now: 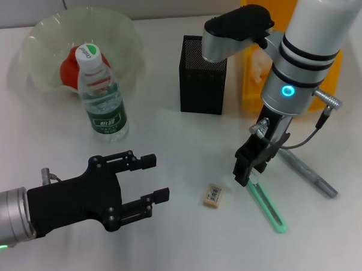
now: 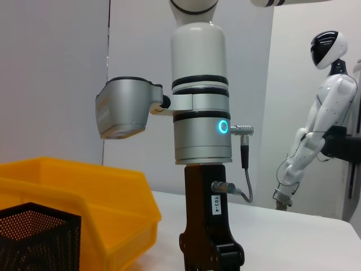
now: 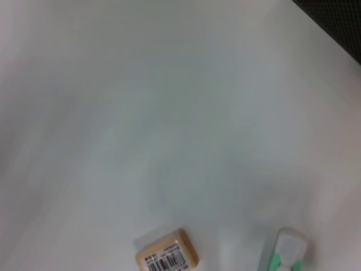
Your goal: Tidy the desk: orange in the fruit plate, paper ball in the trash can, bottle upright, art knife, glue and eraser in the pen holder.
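White desk surface (image 1: 174, 244) spans the whole work area, with a pale wall behind and a white humanoid figure (image 2: 316, 118) standing off the far corner.

Right gripper (image 1: 250, 168) points down, low over the desk; its jaws are set narrowly around the far end of the green art knife (image 1: 267, 207), and whether they press on it cannot be told. The knife runs away from the jaws toward the front desk edge. A grey pen-like stick (image 1: 307, 172) lies just outboard of the jaws. The eraser (image 1: 213, 195) lies flat just inboard of the jaws, apart from the knife, with bare desk around it. Behind the jaws stands the pen holder (image 1: 203, 74), upright, and beside it the trash can (image 1: 268, 77), partly covered by the arm; a white lump inside it is too hidden to identify.

Left gripper (image 1: 151, 179) hovers over the front left of the desk, jaws open, nothing between them. Bare desk lies ahead of its fingertips up to the eraser. The bottle (image 1: 101, 94) stands upright beyond the jaws, just in front of the fruit plate (image 1: 44, 39). The orange (image 1: 70, 67) sits in the plate, behind the bottle.
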You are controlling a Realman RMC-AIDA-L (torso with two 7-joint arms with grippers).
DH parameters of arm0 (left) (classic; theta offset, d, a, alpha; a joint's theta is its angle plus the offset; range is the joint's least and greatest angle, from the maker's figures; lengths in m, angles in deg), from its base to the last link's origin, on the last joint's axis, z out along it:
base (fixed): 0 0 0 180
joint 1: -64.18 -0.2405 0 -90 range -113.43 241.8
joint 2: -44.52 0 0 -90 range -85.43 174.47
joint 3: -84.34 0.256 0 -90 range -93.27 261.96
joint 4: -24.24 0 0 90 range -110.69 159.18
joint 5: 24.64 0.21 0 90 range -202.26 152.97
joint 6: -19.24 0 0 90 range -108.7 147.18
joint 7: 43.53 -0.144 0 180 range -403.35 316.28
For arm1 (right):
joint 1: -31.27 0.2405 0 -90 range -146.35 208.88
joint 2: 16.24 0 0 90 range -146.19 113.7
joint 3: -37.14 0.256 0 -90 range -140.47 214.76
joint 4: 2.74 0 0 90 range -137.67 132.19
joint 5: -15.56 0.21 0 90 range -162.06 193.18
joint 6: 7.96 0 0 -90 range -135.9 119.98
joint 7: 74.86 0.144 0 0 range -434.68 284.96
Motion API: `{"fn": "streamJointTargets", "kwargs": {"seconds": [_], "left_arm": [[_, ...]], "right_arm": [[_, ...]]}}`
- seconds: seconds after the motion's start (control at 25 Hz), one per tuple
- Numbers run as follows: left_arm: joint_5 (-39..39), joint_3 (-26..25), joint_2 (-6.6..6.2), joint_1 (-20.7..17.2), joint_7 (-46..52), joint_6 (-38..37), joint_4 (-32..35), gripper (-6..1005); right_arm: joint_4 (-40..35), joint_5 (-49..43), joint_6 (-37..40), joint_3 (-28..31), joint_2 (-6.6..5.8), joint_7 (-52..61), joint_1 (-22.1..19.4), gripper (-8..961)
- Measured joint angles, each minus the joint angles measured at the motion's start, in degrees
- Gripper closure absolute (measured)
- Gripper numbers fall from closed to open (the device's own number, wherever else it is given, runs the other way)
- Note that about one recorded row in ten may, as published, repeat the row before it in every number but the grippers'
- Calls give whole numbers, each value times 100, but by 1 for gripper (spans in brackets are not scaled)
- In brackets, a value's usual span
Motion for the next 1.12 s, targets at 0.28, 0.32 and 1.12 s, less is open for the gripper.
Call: {"fn": "streamJointTargets", "kwargs": {"seconds": [0.28, 0.32, 1.12], "left_arm": [[0, 5, 0, -12, 2, 50, -9, 394], [0, 5, 0, -12, 2, 50, -9, 395], [0, 0, 0, 6, -3, 67, -71, 394]], "right_arm": [[111, 5, -121, -7, 0, 1, -19, 483], [111, 5, -121, -7, 0, 1, -19, 488], [254, 134, -308, -264, 0, -47, -65, 571]]}}
